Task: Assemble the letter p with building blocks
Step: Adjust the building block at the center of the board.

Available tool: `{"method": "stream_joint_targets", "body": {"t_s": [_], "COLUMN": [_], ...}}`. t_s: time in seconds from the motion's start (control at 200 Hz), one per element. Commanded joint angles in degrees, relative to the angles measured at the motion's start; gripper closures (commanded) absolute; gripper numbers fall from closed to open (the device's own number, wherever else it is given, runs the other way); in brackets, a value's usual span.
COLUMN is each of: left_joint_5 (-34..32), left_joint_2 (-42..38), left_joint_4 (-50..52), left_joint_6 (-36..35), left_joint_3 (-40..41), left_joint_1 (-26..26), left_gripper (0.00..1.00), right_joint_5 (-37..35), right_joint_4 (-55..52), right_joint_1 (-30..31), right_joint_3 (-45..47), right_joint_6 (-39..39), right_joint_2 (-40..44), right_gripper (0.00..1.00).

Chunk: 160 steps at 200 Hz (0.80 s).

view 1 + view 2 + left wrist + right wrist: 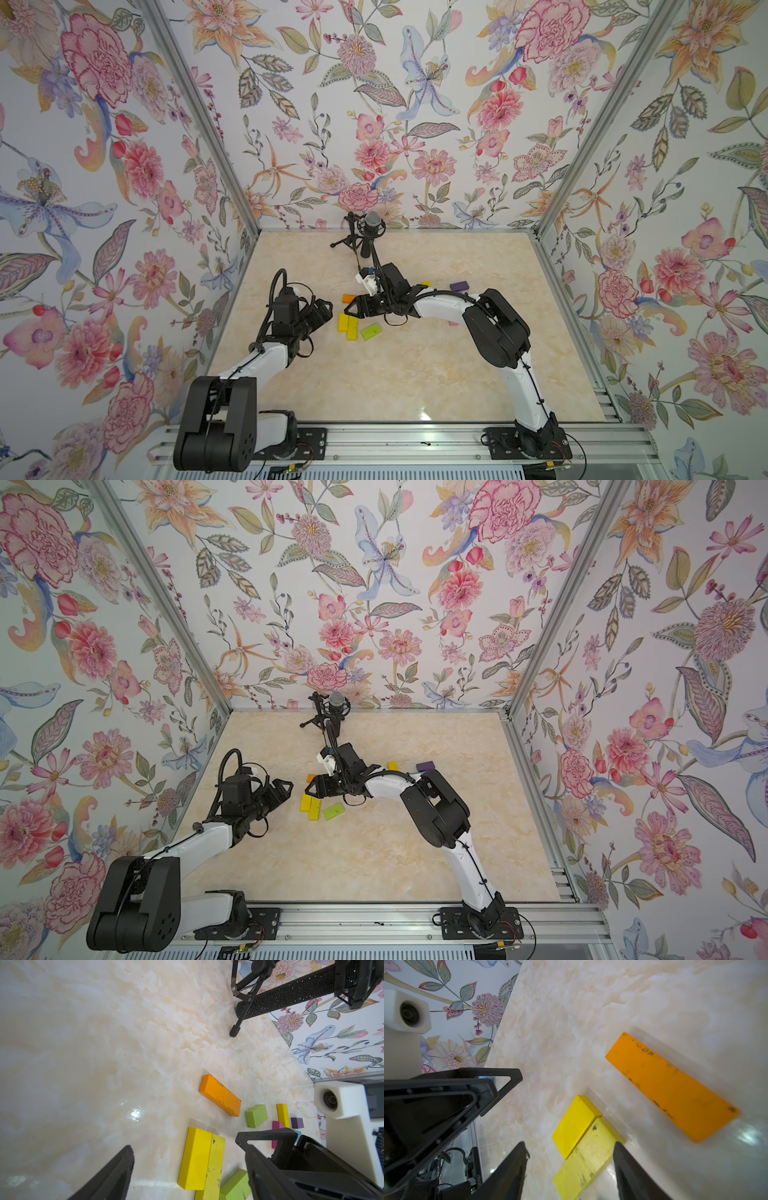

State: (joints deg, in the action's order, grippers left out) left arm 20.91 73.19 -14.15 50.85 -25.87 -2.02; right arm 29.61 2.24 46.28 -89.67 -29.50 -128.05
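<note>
Right tool wide, empty, low over long yellow block, mid-bench toward left edge. Left tool wide, empty too. Likely next: centre across narrow width, descend squarely, close without nudging touching short yellow block.

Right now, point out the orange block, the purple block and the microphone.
orange block point(672, 1086), right wrist view, middle of its top face.
purple block point(459, 286), in a top view, its top face.
microphone point(372, 219), in a top view, its grey grille head.
</note>
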Motion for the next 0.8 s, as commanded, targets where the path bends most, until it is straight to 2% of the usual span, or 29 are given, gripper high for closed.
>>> {"method": "stream_joint_targets", "body": {"t_s": [0.0, 0.3, 0.575, 0.796], "left_joint_5": [2.1, 4.6, 7.3, 9.2], "left_joint_2": [-2.0, -5.5, -7.1, -5.9], "left_joint_4": [-1.3, -1.0, -0.1, 0.0], "left_joint_6": [0.9, 1.7, 0.7, 0.0], "left_joint_3": [1.3, 3.8, 4.6, 4.3], "left_joint_1": [1.4, 6.1, 10.6, 11.5], "left_gripper": [0.14, 0.11, 0.11, 0.11], "right_joint_5": [1.0, 2.5, 4.2, 5.9], "right_joint_4": [-3.3, -5.1, -5.6, -6.1], "right_joint_1": [0.1, 0.7, 1.1, 1.5], "right_joint_3": [-2.7, -7.8, -7.2, -5.6], "right_joint_6": [1.2, 0.5, 0.6, 0.6], "right_joint_2": [-2.6, -6.6, -7.1, -7.2], "right_gripper": [0.34, 0.35, 0.35, 0.34]}}
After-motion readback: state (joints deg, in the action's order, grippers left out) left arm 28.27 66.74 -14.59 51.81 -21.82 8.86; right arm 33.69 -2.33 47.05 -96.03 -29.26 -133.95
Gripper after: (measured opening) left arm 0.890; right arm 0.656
